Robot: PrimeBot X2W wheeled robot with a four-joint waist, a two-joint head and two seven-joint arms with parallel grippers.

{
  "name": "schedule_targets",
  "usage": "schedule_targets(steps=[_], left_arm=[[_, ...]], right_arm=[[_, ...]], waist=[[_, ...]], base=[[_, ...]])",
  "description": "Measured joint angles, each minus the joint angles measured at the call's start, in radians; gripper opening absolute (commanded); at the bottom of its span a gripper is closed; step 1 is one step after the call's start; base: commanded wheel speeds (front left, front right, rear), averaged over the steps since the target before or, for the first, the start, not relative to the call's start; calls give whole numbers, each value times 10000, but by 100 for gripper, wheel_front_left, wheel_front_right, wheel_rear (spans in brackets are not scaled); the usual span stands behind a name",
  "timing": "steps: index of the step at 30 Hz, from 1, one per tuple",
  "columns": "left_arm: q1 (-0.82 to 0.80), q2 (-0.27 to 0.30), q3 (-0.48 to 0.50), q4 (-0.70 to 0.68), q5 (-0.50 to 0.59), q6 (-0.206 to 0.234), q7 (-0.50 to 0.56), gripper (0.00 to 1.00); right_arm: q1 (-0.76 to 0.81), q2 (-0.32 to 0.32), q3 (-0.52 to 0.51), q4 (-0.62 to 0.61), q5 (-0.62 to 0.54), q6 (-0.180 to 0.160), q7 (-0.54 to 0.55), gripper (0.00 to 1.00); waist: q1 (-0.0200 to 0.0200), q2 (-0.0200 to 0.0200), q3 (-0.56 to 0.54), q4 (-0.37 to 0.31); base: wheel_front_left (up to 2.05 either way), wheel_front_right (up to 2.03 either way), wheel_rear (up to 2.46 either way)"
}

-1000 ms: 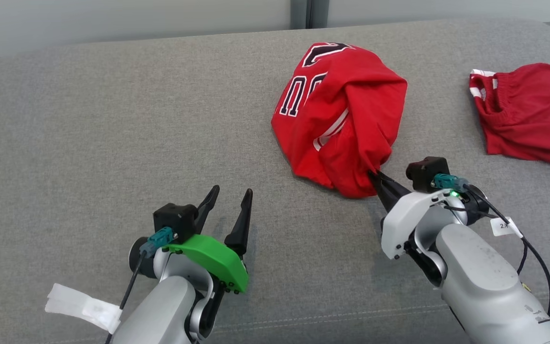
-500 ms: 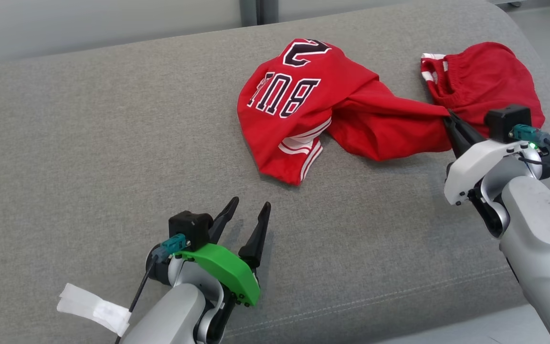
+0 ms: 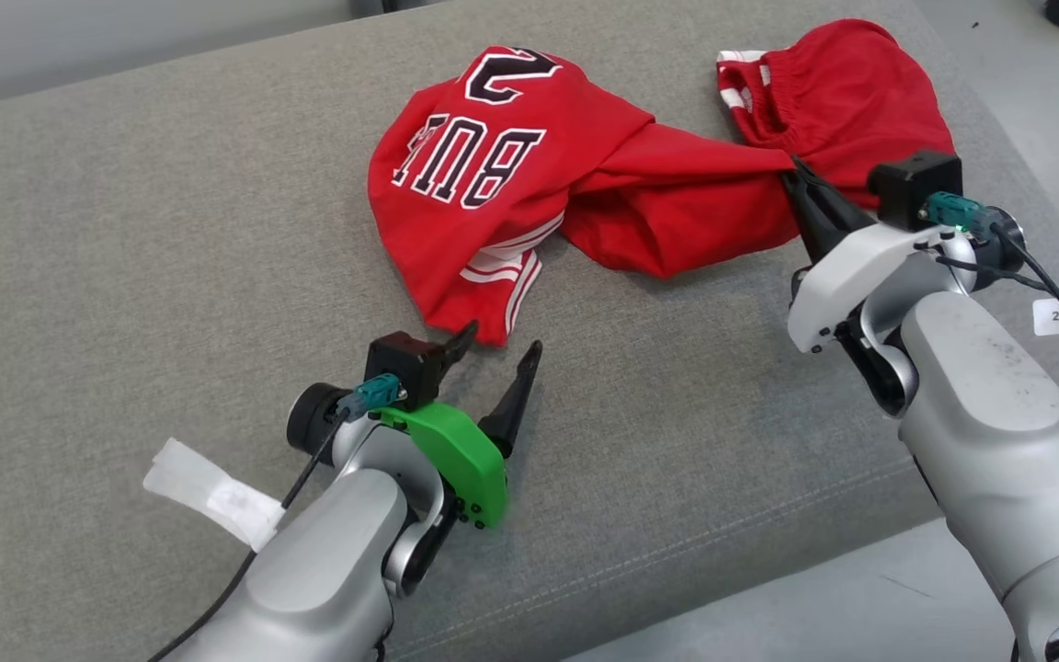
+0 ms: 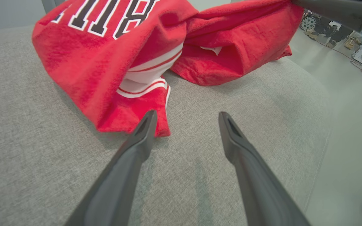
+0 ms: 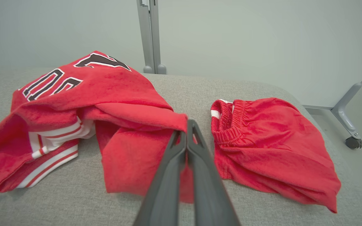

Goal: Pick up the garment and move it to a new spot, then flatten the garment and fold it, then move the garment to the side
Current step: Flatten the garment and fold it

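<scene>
In the head view, a crumpled red jersey (image 3: pixel 493 184) with dark, white-edged lettering lies toward the far edge of the grey fabric cushion (image 3: pixel 125 230), one fold pinched in the pressed-together right end effector (image 3: pixel 791 167) beside red shorts (image 3: pixel 842 83) with an elastic waistband at the far right corner. In the left wrist view, the left end effector (image 4: pixel 187 115) stands spread at the red jersey's (image 4: pixel 83 62) striped near hem. In the right wrist view, the right end effector (image 5: pixel 189 124) clamps a raised fold of the red jersey (image 5: pixel 105 94), with the red shorts (image 5: pixel 272 131) just beside it.
</scene>
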Motion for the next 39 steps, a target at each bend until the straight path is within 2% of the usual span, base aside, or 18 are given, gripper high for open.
schedule_targets(steps=[12, 13, 14, 15, 16, 21, 29, 32, 36, 39], left_arm=[[-1195, 2, 29, 2086, 984, 525, 192, 100], [-1242, 0, 19, 2222, 1012, 579, 190, 75], [-1302, 2, 6, 2347, 1080, 579, 188, 44], [-1348, -2, 19, 2424, 1087, 579, 176, 29], [-1398, -2, 23, 2458, 1087, 579, 173, 0], [-1550, -10, 13, 2403, 1022, 571, -48, 0], [-1563, -21, 380, 1430, 485, -90, -451, 0], [-1639, -21, 869, 920, 295, -236, -491, 0], [-1939, 27, 2232, -690, 343, -299, -485, 0], [-2177, 272, 3340, -2010, 545, -240, -487, 0]], right_arm=[[-468, 642, 324, 242, 15, 63, -291, 0], [-470, 652, 324, 272, 15, 90, -305, 0], [-471, 646, 313, 313, 35, 90, -309, 0], [-471, 625, 293, 353, 46, 90, -330, 0], [-471, 600, 268, 393, 48, 90, -382, 0], [-470, 397, 90, 535, 69, 90, -481, 0], [-465, -15, -347, 562, 155, 88, -579, 0], [-453, -190, -627, 405, 268, 69, -585, 0], [-448, -554, -1279, -723, 322, -127, -600, 0], [-450, -755, -1659, -1584, 316, -318, -616, 0]], waist=[[0, 0, 718, -891], [0, 0, 763, -947], [0, 0, 812, -991], [0, 0, 853, -1024], [0, 0, 889, -1046], [0, 0, 901, -928], [0, 0, 635, -440], [0, 0, 472, -223], [0, 0, 133, 134], [0, 0, -102, 319]], base=[[0, 0, 0], [0, 0, 0], [0, 0, 0], [0, 0, 0], [0, 0, 0], [0, 0, 0], [0, 0, 0], [0, 0, 0], [0, 0, 0], [0, 0, 0]])
